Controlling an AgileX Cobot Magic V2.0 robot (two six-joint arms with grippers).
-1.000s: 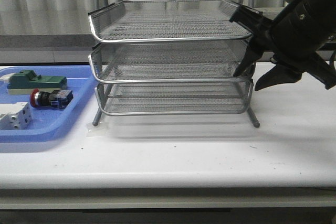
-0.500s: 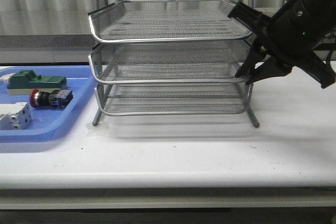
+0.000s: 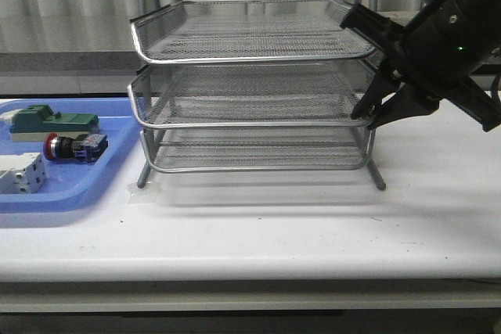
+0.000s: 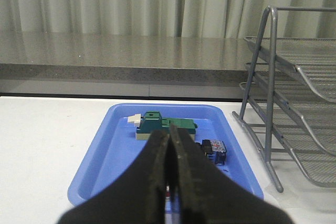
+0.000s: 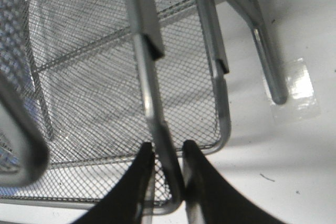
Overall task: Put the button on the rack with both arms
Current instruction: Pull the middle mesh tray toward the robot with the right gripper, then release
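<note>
- The rack [image 3: 254,87] stands on the white counter [image 3: 258,224], roughly at its middle, with three wire-mesh tiers stacked on thin metal legs.
- The right tool [image 3: 369,115] sits at the rack's right side, at the near right corner of the middle tier.
- In the right wrist view its two dark fingers [image 5: 144,169] close on the tier's thin metal rim wire [image 5: 157,129], one finger on each side of it, so the right tool [image 5: 167,167] is grasping the rack [image 5: 105,77].
- The middle tier's front edge pokes out slightly nearer than the bottom tier's.
- The button [image 3: 74,146] lies on its side in the blue tray [image 3: 78,185] at the left of the counter, red cap pointing left, well apart from the rack.
- A green block [image 3: 53,123] lies just beyond the button in the tray, and a white terminal block [image 3: 19,174] lies nearer, at the tray's left.
- The left tool [image 4: 169,171] is out of the front view; its own wrist view shows its fingers pressed together, clenched on nothing, above the blue tray [image 4: 121,145].
- In that view the button [image 4: 212,150] shows partly behind the fingers, with the green block [image 4: 163,124] beyond it.
</note>
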